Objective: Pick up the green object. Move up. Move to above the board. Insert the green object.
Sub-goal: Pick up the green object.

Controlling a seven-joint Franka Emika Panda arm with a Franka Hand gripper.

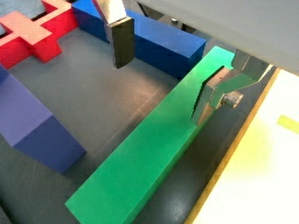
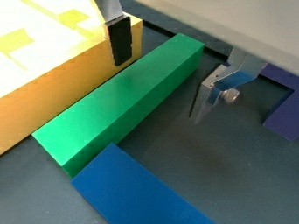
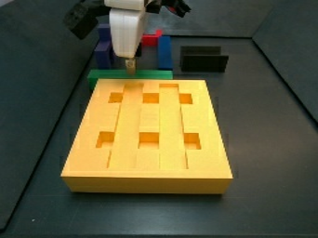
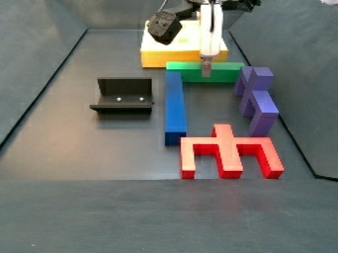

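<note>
- Green object [image 2: 122, 92] lies flat on the dark floor, just beside the board [image 2: 41, 66], with the gripper [image 2: 163, 74] lowered over it.
- Gripper jaws stand spread, one finger [image 1: 118, 44] on each long side of the bar; whether the pads touch it I cannot tell.
- A side view shows the red piece [image 4: 231, 153], the long blue block [image 4: 175, 102] and the black fixture [image 4: 125, 95]; another shows the board's [image 3: 149, 130] six square holes.
</note>
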